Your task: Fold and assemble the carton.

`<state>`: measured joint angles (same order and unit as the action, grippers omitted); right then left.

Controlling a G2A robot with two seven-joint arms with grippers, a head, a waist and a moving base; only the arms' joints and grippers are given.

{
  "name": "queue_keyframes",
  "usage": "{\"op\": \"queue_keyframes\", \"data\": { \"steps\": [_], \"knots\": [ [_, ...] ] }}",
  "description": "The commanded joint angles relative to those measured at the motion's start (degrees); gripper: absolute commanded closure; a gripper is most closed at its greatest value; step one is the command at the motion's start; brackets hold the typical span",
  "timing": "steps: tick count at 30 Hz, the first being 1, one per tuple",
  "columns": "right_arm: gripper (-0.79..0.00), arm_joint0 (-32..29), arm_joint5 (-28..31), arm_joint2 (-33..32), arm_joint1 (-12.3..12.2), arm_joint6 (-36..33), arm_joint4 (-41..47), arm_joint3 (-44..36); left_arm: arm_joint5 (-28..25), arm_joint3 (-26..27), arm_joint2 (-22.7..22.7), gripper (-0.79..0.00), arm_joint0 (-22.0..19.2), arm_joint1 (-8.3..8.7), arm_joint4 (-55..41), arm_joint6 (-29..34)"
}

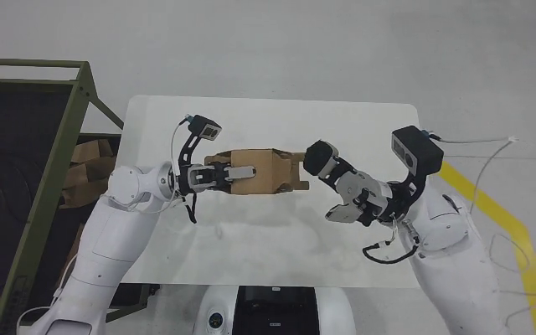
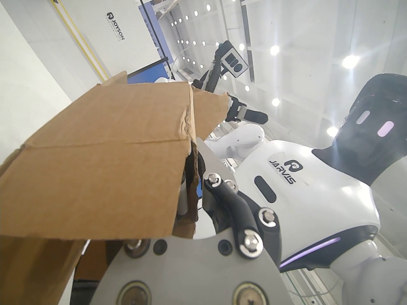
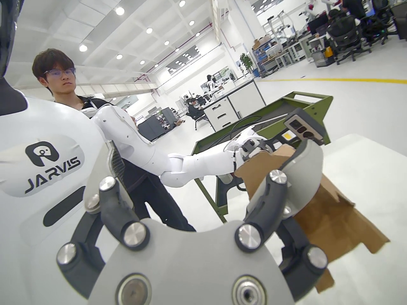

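Note:
A brown carton [image 1: 261, 172] is held up above mid-table, partly formed, with loose flaps at both ends. My left gripper [image 1: 228, 175] is shut on the carton's left end, one finger [image 1: 243, 172] resting along its top panel. In the left wrist view the carton [image 2: 105, 166] is right in front of the left gripper [image 2: 194, 172], with a torn wall edge between its fingers. My right gripper [image 1: 332, 186] stands open at the carton's right end, one finger beside the end flap [image 1: 298, 167]. The right wrist view shows one of its fingers [image 3: 305, 163] curved against the carton [image 3: 334, 220].
The white table [image 1: 335, 243] has bare room in front of and behind the carton. A green cart [image 1: 50, 92] stands off the table's left edge with flat cardboard pieces [image 1: 84, 172] in it. A yellow floor line [image 1: 481, 197] runs at the right.

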<state>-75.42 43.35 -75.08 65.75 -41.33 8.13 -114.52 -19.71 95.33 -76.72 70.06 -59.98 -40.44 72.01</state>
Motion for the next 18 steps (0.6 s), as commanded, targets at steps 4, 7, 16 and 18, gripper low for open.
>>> {"op": "queue_keyframes", "data": {
  "steps": [4,7,16,18],
  "knots": [
    [-0.785,-1.55,-0.66,-2.76,-0.35,0.67,-0.57,-0.35,2.7,0.44,-0.23,0.0,-1.35,0.1,-0.87,0.92],
    [-0.785,-1.55,-0.66,-2.76,-0.35,0.67,-0.57,-0.35,2.7,0.44,-0.23,0.0,-1.35,0.1,-0.87,0.92],
    [-0.785,-1.59,-0.99,-2.85,-0.39,0.81,-2.14,-0.85,5.17,1.94,0.41,0.0,-0.5,-0.05,-2.22,-1.85],
    [-0.785,-1.46,-0.4,-3.32,-0.54,-0.02,-5.57,-1.69,7.47,2.23,0.6,0.0,-0.56,-0.03,-2.97,-1.85]
  ]
}}
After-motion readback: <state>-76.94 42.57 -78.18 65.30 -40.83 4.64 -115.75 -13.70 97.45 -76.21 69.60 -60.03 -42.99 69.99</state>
